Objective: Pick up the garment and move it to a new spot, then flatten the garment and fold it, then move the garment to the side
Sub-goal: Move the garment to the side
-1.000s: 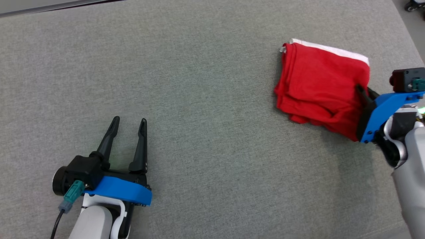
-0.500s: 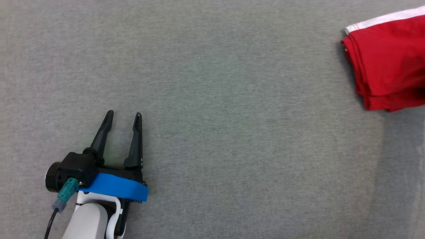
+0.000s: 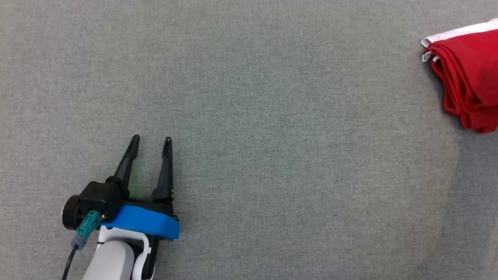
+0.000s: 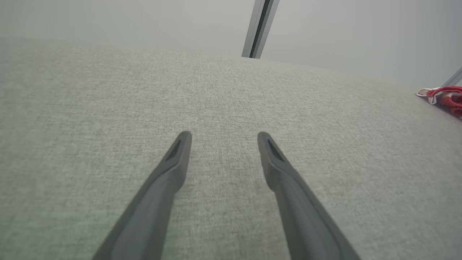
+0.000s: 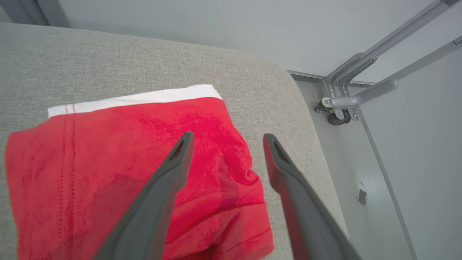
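Grey cloth surface (image 3: 272,136), folded red garment (image 5: 108,144) below right pincer (image 5: 227,135), parted, empty, left pincer (image 3: 151,138) parted, empty

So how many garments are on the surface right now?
1: a folded red garment with a white band, lying at the right end of the grey surface. Its folds could hide another piece.

Left gripper (image 3: 151,138): two long black tapered fingers (image 3: 165,171), narrow slot near each tip. Blue curved bracket (image 3: 144,223) across base of fingers. Black boxy housing (image 3: 97,198) with round end cap just left of bracket. Teal plug (image 3: 86,227) at bracket's left end; dark cable (image 3: 67,264) trailing from plug. Pale grey forearm (image 3: 111,262) and white loop (image 3: 143,249) beneath bracket. Right gripper (image 5: 228,135): same dark grey slotted fingers.
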